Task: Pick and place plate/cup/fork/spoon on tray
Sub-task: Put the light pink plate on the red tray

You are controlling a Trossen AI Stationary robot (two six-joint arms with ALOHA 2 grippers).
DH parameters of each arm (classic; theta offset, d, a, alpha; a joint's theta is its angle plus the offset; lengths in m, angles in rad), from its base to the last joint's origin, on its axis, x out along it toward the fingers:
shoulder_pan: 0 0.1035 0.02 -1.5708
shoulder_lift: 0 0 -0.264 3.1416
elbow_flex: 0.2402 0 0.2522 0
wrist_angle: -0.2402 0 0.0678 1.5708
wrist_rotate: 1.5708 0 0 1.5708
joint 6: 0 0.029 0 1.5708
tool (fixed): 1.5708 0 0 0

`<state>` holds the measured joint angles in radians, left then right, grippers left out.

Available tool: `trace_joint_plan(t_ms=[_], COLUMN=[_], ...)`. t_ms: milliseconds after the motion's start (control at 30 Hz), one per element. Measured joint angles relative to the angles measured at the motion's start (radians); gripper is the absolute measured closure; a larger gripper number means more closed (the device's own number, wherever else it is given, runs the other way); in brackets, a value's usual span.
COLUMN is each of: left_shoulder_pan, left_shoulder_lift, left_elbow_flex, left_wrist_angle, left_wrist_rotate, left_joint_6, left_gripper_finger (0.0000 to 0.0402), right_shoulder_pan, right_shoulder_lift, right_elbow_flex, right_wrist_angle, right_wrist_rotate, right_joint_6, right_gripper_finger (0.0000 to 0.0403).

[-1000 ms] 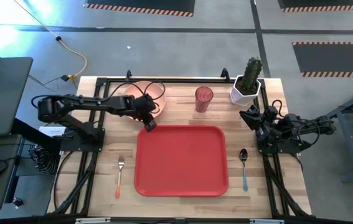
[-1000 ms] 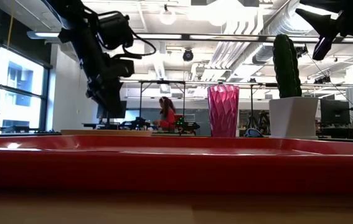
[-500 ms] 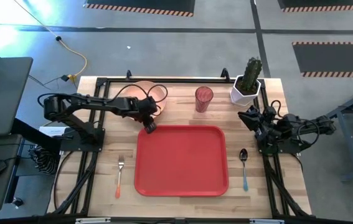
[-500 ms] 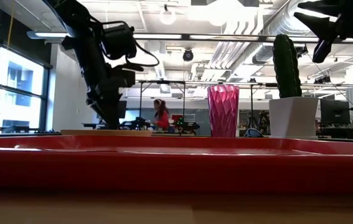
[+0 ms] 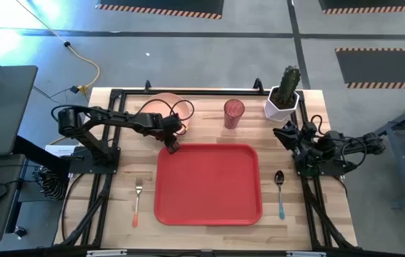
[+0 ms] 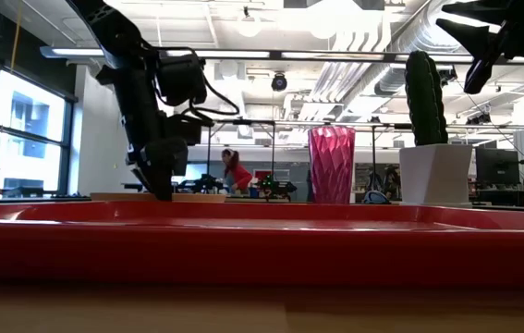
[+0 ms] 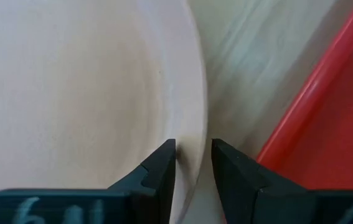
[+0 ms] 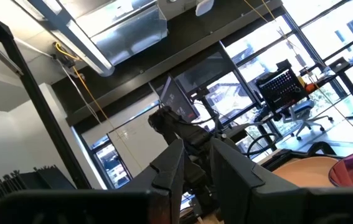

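Observation:
The peach-pink plate point(image 5: 161, 106) rests flat on the table at the far left, just beyond the red tray point(image 5: 209, 148). My left gripper point(image 5: 169, 145) is down at the plate's near rim, between plate and tray, closing on the rim. The red-pink cup point(image 5: 233, 113) stands upright beyond the tray. The fork point(image 5: 138, 200) lies left of the tray and the spoon point(image 5: 280, 189) lies right of it. My right gripper point(image 5: 283, 132) is partly open and empty, raised above the table's right side near the cactus pot. My left gripper has the plate's near rim point(image 7: 192, 134) between its two fingers, one finger point(image 7: 160, 168) over the plate's inside and the other point(image 7: 232, 168) outside, toward the tray point(image 7: 325, 124). The fingers point down from above. The plate lies flat on the table.
A white pot with a green cactus point(image 5: 284, 96) stands at the far right corner, beside the cup. Bare wood lies between the tray's edges and the fork and spoon. In the low view a person point(image 6: 234, 171) shows in the room far behind the table.
My left gripper has gone down onto the plate's near rim, its arm stretching out over the table. The plate has stayed where it was. My right arm has kept still.

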<state>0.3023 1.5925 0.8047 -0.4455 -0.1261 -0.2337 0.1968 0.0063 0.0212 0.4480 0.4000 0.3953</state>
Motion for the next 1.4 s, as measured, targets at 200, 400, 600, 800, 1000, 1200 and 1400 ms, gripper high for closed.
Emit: trace_joint_plan(t_ms=[200,400,600,800,1000,1200,1400], left_shoulder_pan=[-0.001,-0.001,-0.014,-0.056,-0.115,-0.18,-0.244], left_shoulder_lift=[-0.001,-0.002,-0.033,-0.128,-0.232,-0.325,-0.387], left_elbow_flex=[0.0,0.001,0.0,0.0,-0.001,0.0,0.0], left_wrist_angle=[0.003,0.007,0.002,0.002,0.001,0.002,0.008], left_wrist_rotate=[-0.005,-0.04,-0.044,-0.037,-0.027,-0.034,-0.001], left_joint_6=[0.005,0.031,0.033,0.061,0.107,0.163,0.284], left_gripper_finger=[0.0365,0.0391,0.0397,0.04,0.04,0.0401,0.0401], right_shoulder_pan=[0.0,0.0,0.0,0.0,0.0,0.0,0.0], right_shoulder_lift=[0.0,0.0,0.0,0.0,0.0,0.0,0.0], right_elbow_flex=[0.0,0.0,0.0,0.0,0.0,0.0,0.0], right_wrist_angle=[-0.003,-0.003,-0.003,-0.003,-0.011,-0.032,-0.055], right_wrist_rotate=[0.0,0.011,0.061,0.09,0.102,0.124,0.128], right_joint_6=[0.0,0.0,0.004,0.033,0.023,0.046,0.052], right_gripper_finger=[0.0334,0.0334,0.0334,0.0334,0.0334,0.0334,0.0334])
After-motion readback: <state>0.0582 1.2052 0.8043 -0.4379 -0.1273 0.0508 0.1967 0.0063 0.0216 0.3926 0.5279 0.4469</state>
